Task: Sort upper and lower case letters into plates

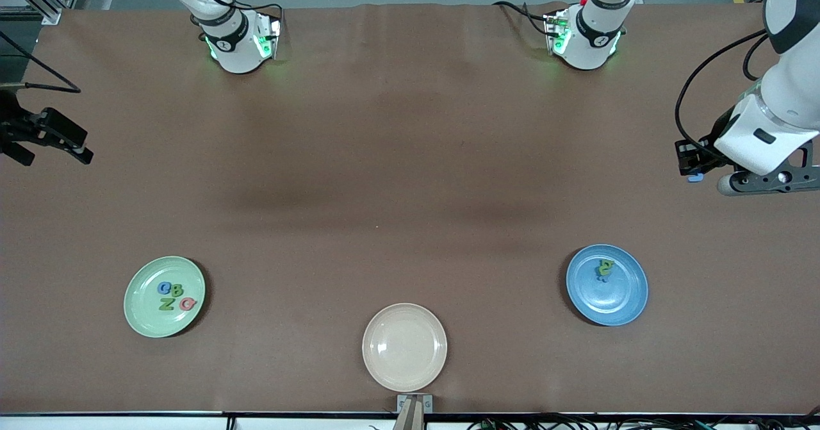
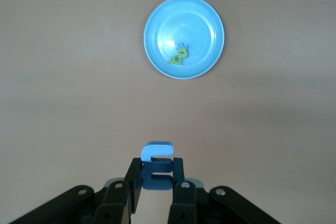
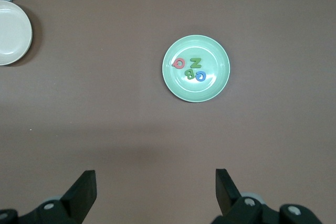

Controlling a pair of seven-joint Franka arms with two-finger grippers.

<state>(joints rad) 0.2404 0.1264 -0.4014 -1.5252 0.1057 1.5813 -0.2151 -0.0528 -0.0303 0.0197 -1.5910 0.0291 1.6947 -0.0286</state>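
Fingers (image 2: 135,182) of the left gripper (image 2: 156,179) were pinched on a blue foam letter (image 2: 157,162), held up over bare table toward the left arm's end; which letter it was I could not tell, half of it being buried between the pads. Its long axis ran out along the fingers, away from the wrist. The right gripper (image 3: 156,188) waited with its fingers spread wide and holding nothing, over the table's edge at the right arm's end, mostly cut off in the front view.

Three plates sat on the table. The mint green plate (image 1: 139,314) held four letters: a blue one, two green, one red. The blue plate (image 1: 615,305) held a green letter overlapping something small and blue, unreadable. The cream plate (image 1: 404,348) sat nearest the front camera.
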